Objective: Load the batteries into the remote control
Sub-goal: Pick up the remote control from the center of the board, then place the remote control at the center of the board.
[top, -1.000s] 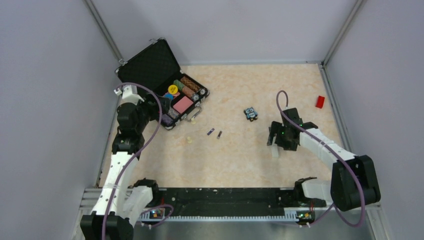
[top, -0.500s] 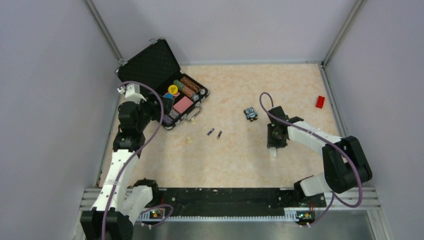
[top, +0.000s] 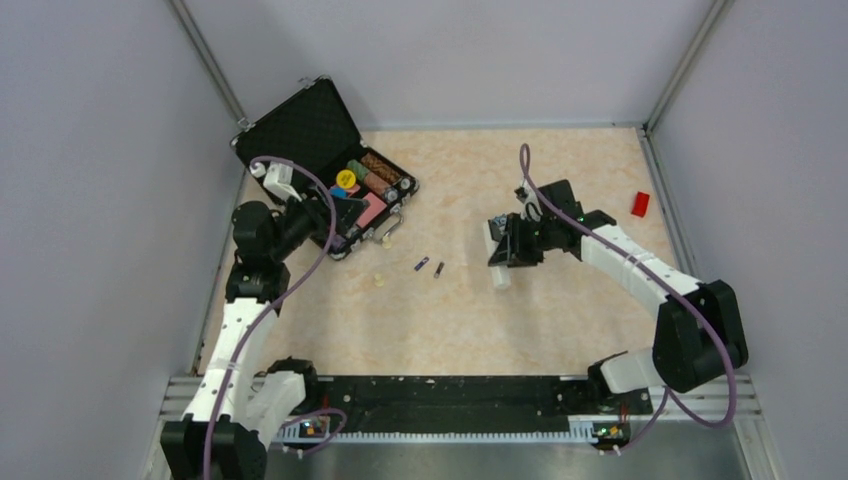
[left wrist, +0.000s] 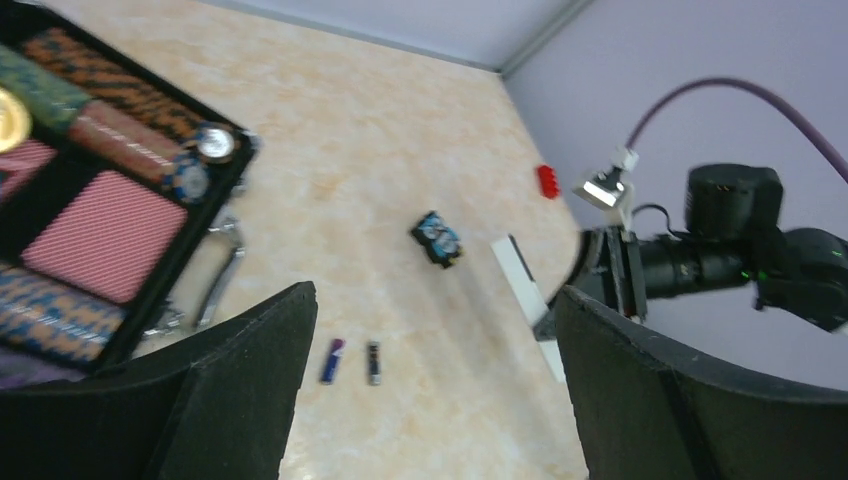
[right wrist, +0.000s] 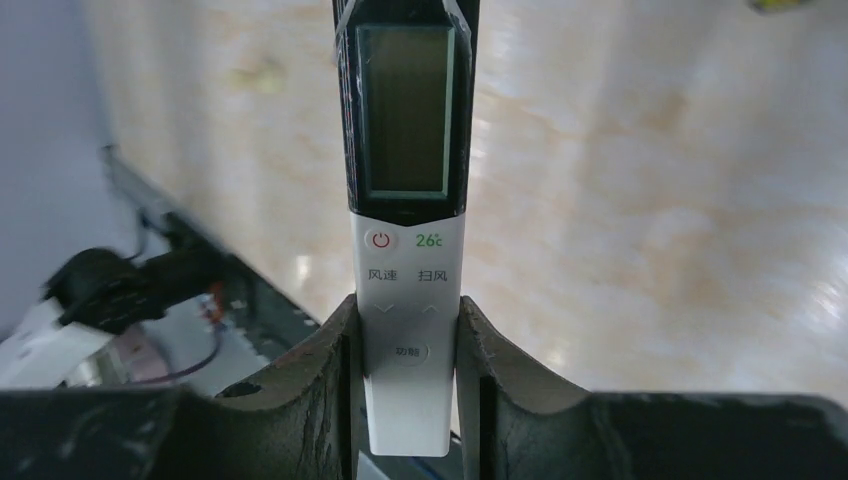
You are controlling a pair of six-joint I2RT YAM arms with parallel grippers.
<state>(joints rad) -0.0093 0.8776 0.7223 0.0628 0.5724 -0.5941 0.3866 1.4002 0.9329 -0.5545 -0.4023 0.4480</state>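
My right gripper (top: 506,250) is shut on the white remote control (top: 500,279) and holds it above the table, right of centre. In the right wrist view the remote (right wrist: 410,250) sits between my fingers (right wrist: 325,380), buttons and dark screen facing the camera. The two batteries (top: 421,265) (top: 439,269) lie side by side on the table, left of the remote. My left gripper (top: 325,222) is open and empty over the black case's near edge. Its view shows the batteries (left wrist: 332,361) (left wrist: 373,362) between the open fingers and the held remote (left wrist: 520,278) beyond.
An open black case (top: 300,125) with cards and chips stands at the back left. A blue-and-black gadget (left wrist: 437,240) lies near the remote. A red block (top: 640,204) lies at the far right. A small cream piece (top: 379,279) lies left of the batteries.
My right gripper has carried the remote leftward and toward the back, closer to the batteries. My left gripper has swung slightly right over the case's edge.
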